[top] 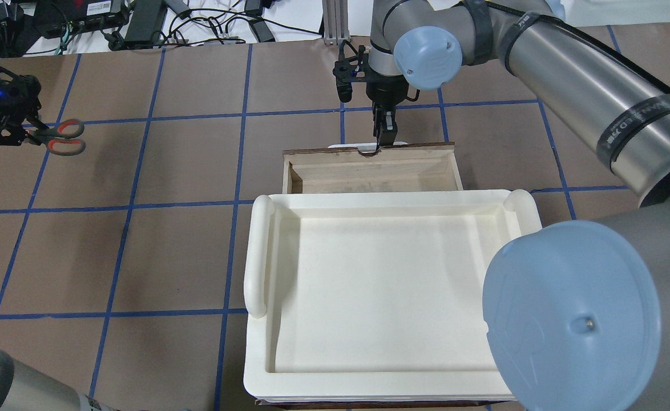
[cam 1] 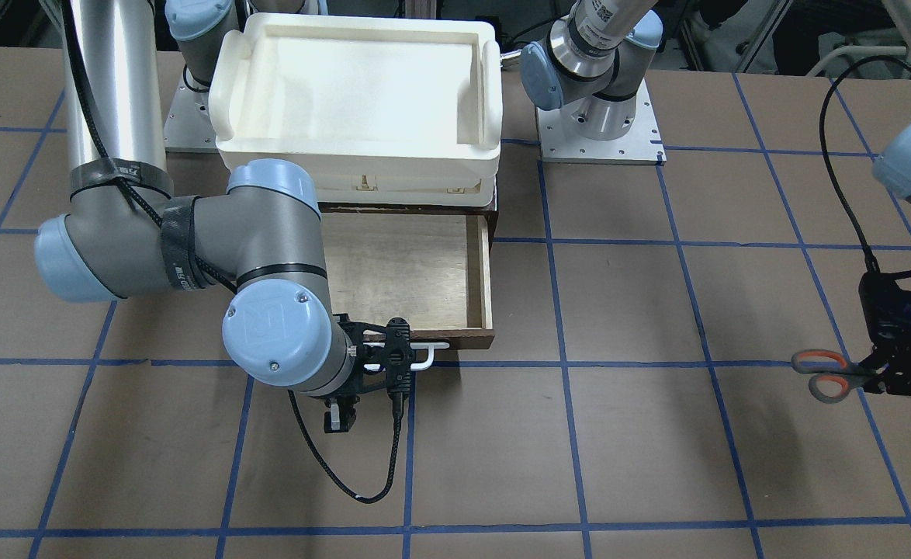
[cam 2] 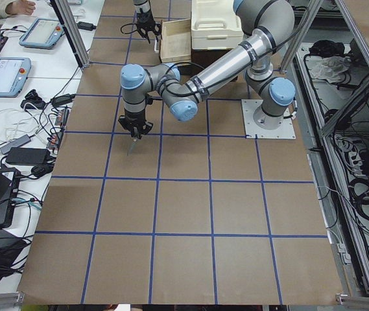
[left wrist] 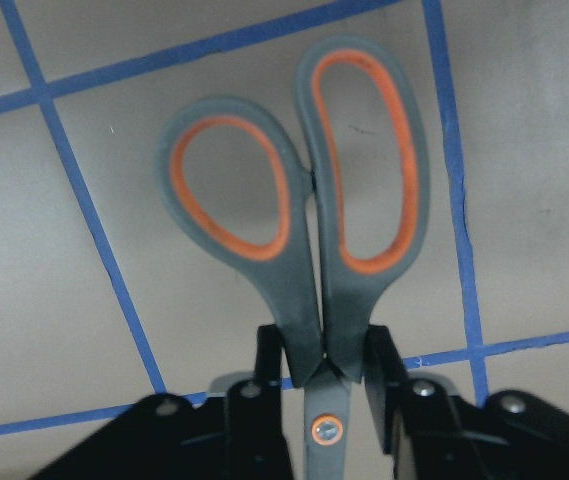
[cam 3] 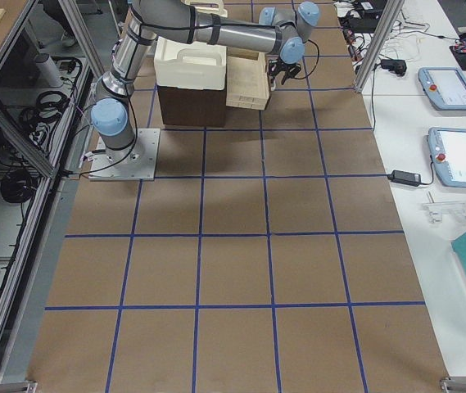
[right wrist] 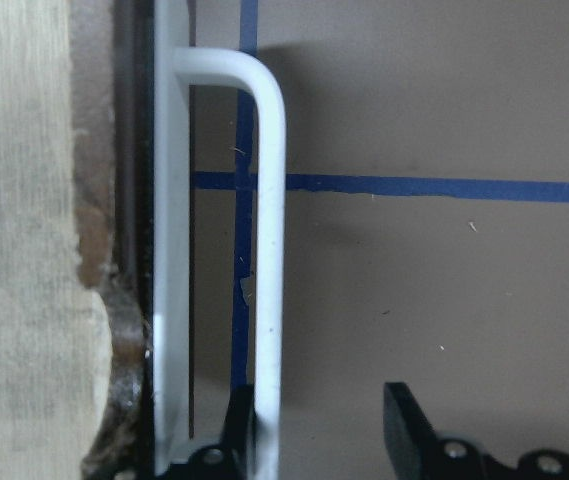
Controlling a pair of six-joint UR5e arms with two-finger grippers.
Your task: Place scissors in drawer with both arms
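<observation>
Wrist-mounted views: left gripper (left wrist: 326,352) pinches scissors (left wrist: 309,320) at the pivot, well apart from the drawer (cam 1: 485,264); right gripper (right wrist: 322,410), spread, straddles its white bar handle (right wrist: 269,250). Likely fault: scissors swivel in so narrow a pinch.

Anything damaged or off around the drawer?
Yes. The drawer front's top edge is chipped: a ragged notch behind the handle, near the right gripper. Nothing else stands out; the scissors sit straight in the left gripper.
</observation>
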